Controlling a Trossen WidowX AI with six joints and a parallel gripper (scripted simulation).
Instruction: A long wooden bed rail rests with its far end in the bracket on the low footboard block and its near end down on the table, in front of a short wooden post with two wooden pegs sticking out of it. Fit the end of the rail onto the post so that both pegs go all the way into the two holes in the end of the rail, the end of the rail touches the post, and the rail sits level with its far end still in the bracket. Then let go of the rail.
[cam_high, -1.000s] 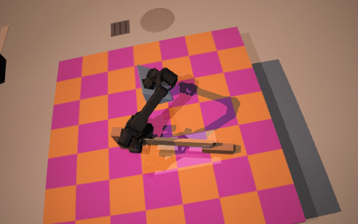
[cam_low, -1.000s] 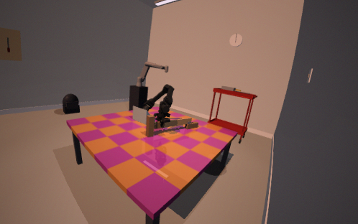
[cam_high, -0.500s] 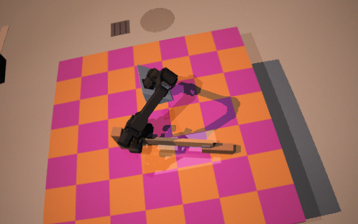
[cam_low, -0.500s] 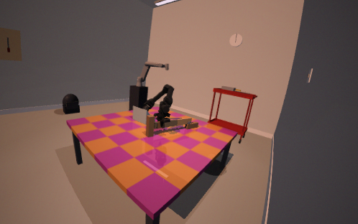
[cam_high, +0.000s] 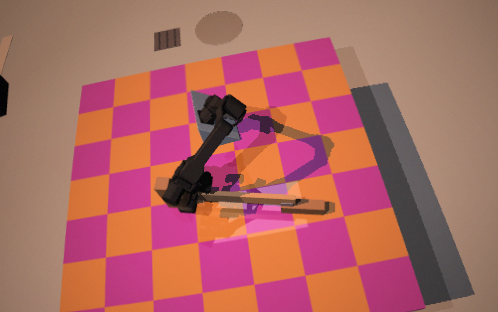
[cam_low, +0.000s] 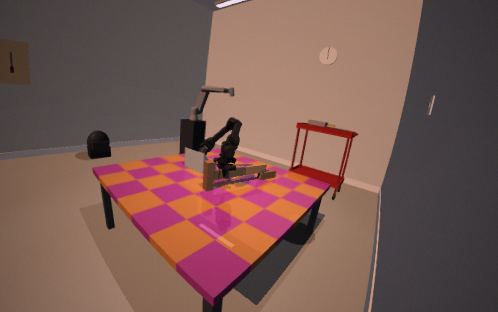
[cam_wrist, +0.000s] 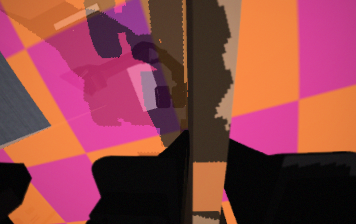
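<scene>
The wooden rail (cam_high: 250, 198) (cam_low: 250, 170) (cam_wrist: 211, 100) runs above the table from the gripper to the footboard block (cam_high: 317, 206) (cam_low: 269, 175), looking roughly level. Its far end is at that block; the bracket is too small to make out clearly. The gripper (cam_high: 188, 198) (cam_low: 226, 173) (cam_wrist: 209, 155) is shut on the rail close to its near end, one finger on each side. The short wooden post (cam_high: 161, 184) (cam_low: 208, 176) stands upright just beyond the gripper. The arm hides the near end in the top view. The pegs, the holes and any gap at the post cannot be made out.
A grey panel (cam_high: 198, 122) (cam_low: 194, 160) (cam_wrist: 20, 107) stands on the checkered table (cam_high: 132, 285) (cam_low: 215, 280) beside the arm's base. The arm reaches over from the panel side to the rail. Shadows and pale reflections lie on the table around the rail.
</scene>
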